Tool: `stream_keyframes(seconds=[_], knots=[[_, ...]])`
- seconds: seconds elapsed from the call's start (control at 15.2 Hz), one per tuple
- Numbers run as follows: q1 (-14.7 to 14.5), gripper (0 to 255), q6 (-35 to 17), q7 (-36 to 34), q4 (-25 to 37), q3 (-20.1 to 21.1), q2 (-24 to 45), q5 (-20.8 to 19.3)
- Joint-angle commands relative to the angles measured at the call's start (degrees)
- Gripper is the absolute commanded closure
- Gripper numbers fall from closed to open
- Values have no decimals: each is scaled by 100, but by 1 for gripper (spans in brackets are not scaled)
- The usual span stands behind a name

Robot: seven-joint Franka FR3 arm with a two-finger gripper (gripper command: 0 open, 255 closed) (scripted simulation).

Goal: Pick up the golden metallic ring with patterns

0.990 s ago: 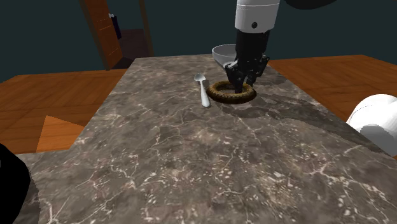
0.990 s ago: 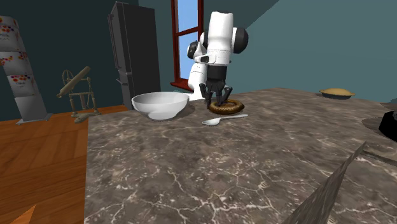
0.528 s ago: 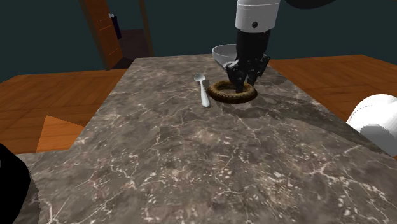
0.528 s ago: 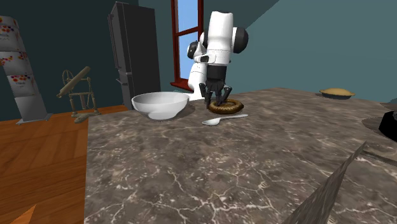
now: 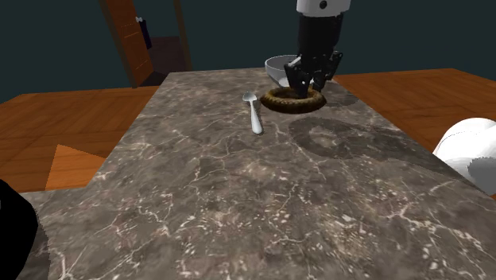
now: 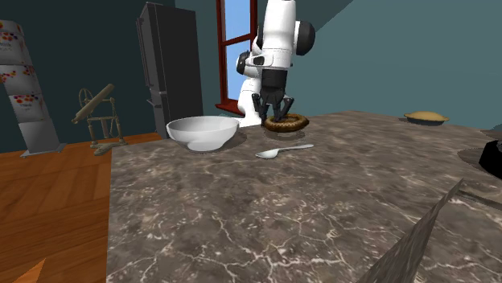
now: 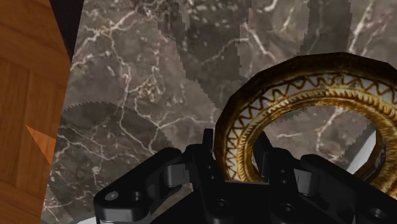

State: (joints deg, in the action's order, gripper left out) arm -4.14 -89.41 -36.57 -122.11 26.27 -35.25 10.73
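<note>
No text, number or brand can be read anywhere. Coloured marks are printed on the white packs point(image 6: 22, 88) stacked at ten o'clock in the second exterior view, but no letters can be made out on them.

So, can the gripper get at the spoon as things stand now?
Likely not to grasp it: the gripper is shut on the ring, held above the table. The spoon itself lies uncovered nearby.
</note>
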Motion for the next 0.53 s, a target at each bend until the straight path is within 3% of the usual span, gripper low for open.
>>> stream_keyframes(seconds=[0.0, 0.46], knots=[[25, 255, 149, 8, 200, -29, 55, -35], [68, 255, 519, -11, 693, -63, 183, -97]])
